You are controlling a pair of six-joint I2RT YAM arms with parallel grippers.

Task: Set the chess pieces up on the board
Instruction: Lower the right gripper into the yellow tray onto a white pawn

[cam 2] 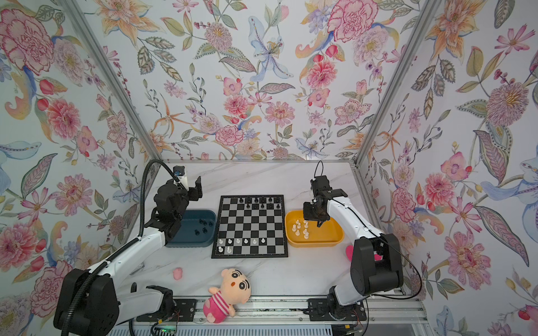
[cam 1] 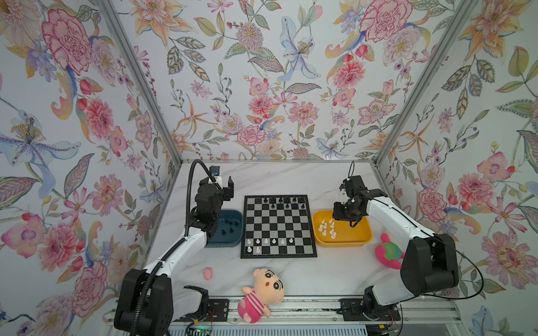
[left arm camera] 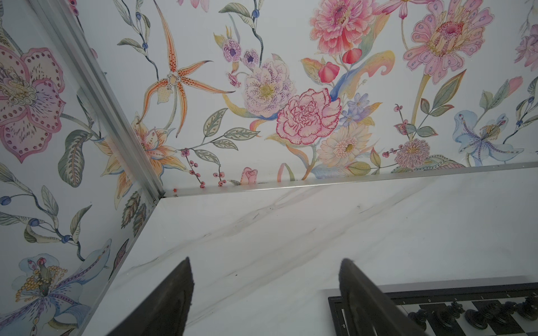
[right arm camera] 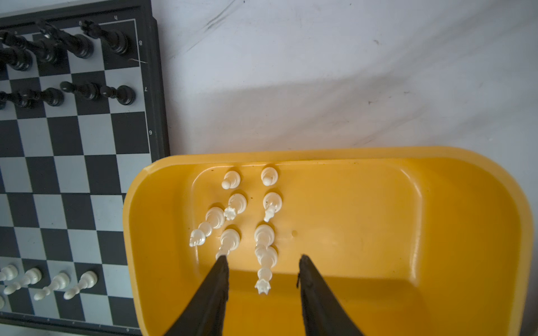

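Floral wallpaper closes in three sides of a white marbled bench point(cam 1: 291, 180). In both top views the chessboard point(cam 1: 279, 229) point(cam 2: 250, 229) lies flat at mid-bench, with a blue tray point(cam 1: 230, 243) just beside its left edge and a yellow tray point(cam 1: 350, 236) just beside its right. Bare bench runs behind the board to the back wall. In front of the board it runs down to a plush doll point(cam 1: 262, 293), a small pink lump point(cam 1: 208, 273) and a pink-and-green plush point(cam 1: 388, 251) by the right edge. Black chess pieces point(cam 1: 281, 200) fill part of the board's two far rows, and white chess pieces point(cam 1: 266, 241) stand in the left part of its two near rows. More black pieces point(cam 1: 228, 224) sit in the blue tray and more white pieces point(cam 1: 327, 228) in the yellow tray. The left tool point(cam 1: 228, 192) sits high above the blue tray's far end. The right tool point(cam 1: 337, 218) hangs over the yellow tray, its tips hidden by its own body. In the left wrist view the left tool's fingers point(left arm camera: 174, 299) stand wide apart, released, with only bare bench between them, and the board's far left corner shows by the right-hand finger. In the right wrist view the right tool's jaws are parted and grip nothing. They straddle a crowned white piece point(right arm camera: 264, 275) with a gap on each side. One fingertip point(right arm camera: 222, 263) overlaps a neighbouring piece's top, and I cannot tell whether they touch.
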